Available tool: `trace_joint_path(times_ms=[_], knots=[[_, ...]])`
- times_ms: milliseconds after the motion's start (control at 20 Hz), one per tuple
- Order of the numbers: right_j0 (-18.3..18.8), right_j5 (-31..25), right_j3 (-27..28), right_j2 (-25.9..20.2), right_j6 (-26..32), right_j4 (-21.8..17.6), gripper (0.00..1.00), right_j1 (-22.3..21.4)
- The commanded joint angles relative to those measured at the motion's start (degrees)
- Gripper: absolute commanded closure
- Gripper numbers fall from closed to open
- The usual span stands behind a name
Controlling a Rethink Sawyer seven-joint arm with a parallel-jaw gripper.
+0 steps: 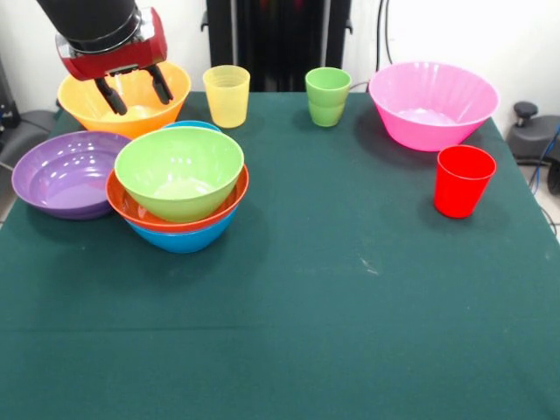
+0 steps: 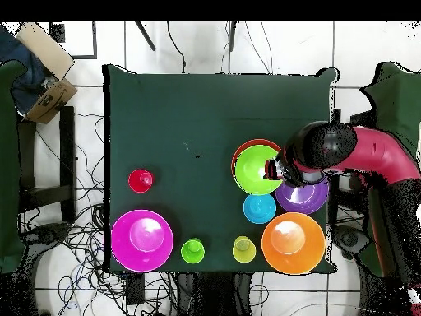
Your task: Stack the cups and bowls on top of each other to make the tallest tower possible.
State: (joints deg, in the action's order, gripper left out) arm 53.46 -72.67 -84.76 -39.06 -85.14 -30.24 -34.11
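Bowls (image 1: 179,172) | dark green tablecloth (image 1: 350,289) | white tiled floor (image 2: 197,45), cables

Bright, even indoor light from above. Soft short shadows under pink bowl (image 1: 433,104) and red cup (image 1: 463,180), falling toward 8 o'clock in front view. White glare patches inside green bowl (image 1: 179,171) and orange bowl (image 1: 123,96). Front view in focus throughout.

Front camera across the table (image 1: 350,306) facing the robot, overhead camera straight down, both covering the tabletop
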Motion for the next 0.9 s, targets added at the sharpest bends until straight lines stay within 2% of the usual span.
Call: trace_joint_path(times_ms=[50, 250, 600, 900], knots=[[-0.65, -3.99, 1.74, -0.55, 20.86, -7.25, 0.00, 1.56], [0.36, -2.38, 2.02, -0.28, 22.45, -8.85, 0.00, 2.91], [2.56, -3.70, 5.60, -1.07, 28.20, -11.30, 0.00, 5.25], [3.13, -3.69, 7.39, -1.01, 30.12, -11.74, 0.00, 6.83]])
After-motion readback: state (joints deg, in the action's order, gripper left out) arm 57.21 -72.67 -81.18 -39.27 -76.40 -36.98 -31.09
